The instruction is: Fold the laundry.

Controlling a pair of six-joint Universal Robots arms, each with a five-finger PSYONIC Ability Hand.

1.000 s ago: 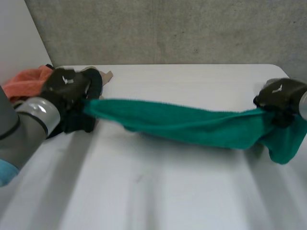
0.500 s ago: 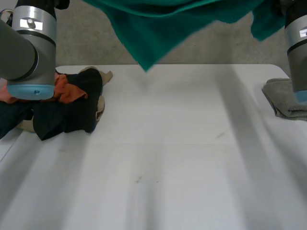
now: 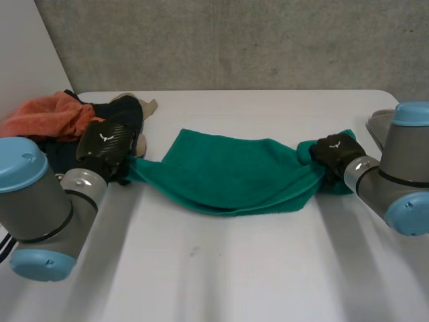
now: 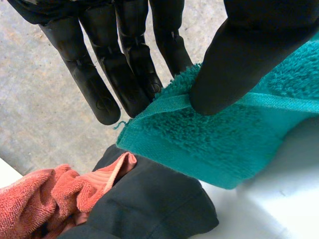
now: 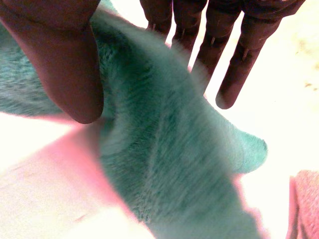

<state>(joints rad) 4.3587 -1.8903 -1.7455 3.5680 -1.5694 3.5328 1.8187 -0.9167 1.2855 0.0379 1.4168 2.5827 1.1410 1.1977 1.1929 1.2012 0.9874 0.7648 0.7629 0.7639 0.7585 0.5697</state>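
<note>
We have the green towel strung between both hands. Its long axis runs straight from the left hand to the right hand, and its middle lies on the table.

- **Left hand:** the thumb clamps the hemmed corner against straight fingers — a firm pinch.
- **Right hand:** the towel end is bunched between thumb and fingers, pinched too, with a loose tail running past the fingertips.
- **Next move:** each hand has one end, so neither is nearer. It looks two-handed — probably flatten the towel first, then carry one end over toward the other hand.
- **In the way:** the unsorted pile sits right at the left hand, with the dark cloth just beside its fingertips and the orange cloth past that. A folded grey towel lies beyond the right hand.
- **Risk:** the left end could snag the pile and drag it along.
</note>
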